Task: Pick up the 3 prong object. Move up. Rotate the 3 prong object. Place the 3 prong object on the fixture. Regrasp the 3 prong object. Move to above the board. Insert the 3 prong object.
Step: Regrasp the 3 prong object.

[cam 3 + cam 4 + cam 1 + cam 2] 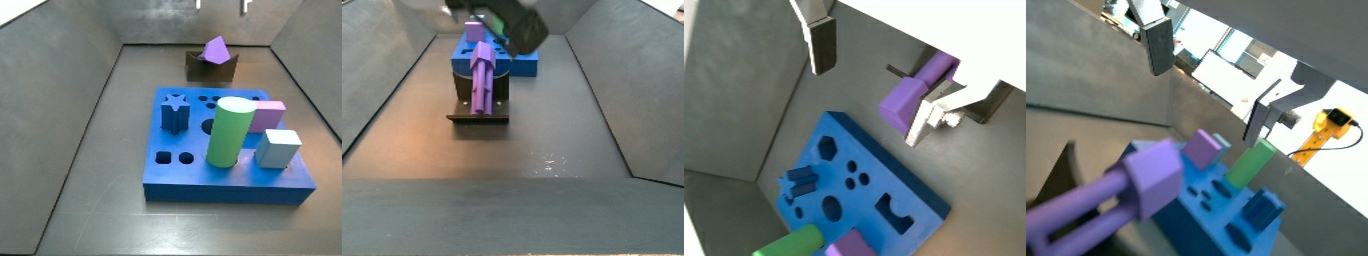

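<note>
- Work area: a dull grey floor (94, 200) is sitting inside slanted grey walls; a side view is showing a faint glare patch on the floor.
- A wrist view is looking past the walls into a bright room with windows and a yellow device (1331, 128).
- The pincer (878, 85) is hanging high above the floor, its two flat silver fingers (822, 45) standing well apart and gripping nothing.
- The 3 prong object (482, 72), smooth light-purple plastic, long and slim, is lying across the fixture (480, 108), a small dark block.
- The board (227, 165), a flat matte blue square with round, star and rounded-square holes, is sitting just beyond the fixture.
- On the board are standing a green cylinder (230, 132), a pink cube (270, 114), a pale grey block (278, 148) and a dark blue star peg (174, 110).
</note>
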Controlling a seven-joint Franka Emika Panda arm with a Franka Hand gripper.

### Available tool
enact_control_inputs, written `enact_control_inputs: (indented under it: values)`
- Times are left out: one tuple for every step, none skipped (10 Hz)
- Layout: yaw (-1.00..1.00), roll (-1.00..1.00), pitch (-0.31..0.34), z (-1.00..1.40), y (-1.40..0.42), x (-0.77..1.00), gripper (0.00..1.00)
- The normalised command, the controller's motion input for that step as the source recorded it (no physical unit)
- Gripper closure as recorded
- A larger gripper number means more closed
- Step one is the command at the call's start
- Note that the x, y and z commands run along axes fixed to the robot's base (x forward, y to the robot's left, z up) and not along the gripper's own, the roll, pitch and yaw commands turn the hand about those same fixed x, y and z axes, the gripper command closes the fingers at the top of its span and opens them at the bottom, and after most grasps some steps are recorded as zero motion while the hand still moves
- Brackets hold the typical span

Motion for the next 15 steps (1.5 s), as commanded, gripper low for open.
enact_control_inputs:
  values:
    - [0.03,-0.05,-0.003,0.23,0.01,-0.03,0.0]
    - [0.01,1.0,0.039,0.71,-0.75,0.16,0.0]
    - [0.01,1.0,0.039,0.66,-0.73,0.16,0.0]
    - [0.01,1.0,0.037,0.49,-0.54,0.07,0.0]
    - [0.01,1.0,0.034,0.29,-0.34,0.03,0.0]
    - [0.01,1.0,0.031,0.08,-0.14,0.01,0.0]
    - [0.01,1.0,0.031,0.02,-0.05,0.01,0.0]
    - [0.01,1.0,0.03,0.01,-0.03,0.01,0.0]
    - [0.01,1.0,0.027,0.01,-0.03,0.0,0.0]
    - [0.01,1.0,0.024,0.01,-0.02,0.0,0.0]
    - [0.01,1.0,0.022,0.01,-0.02,0.0,0.0]
    - [0.01,1.0,0.02,0.0,-0.02,0.01,0.0]
    - [0.01,1.0,0.018,0.0,-0.02,0.01,0.0]
    - [0.01,1.0,0.02,0.01,-0.02,0.01,0.0]
    - [0.01,1.0,0.024,0.01,-0.02,0.01,0.0]
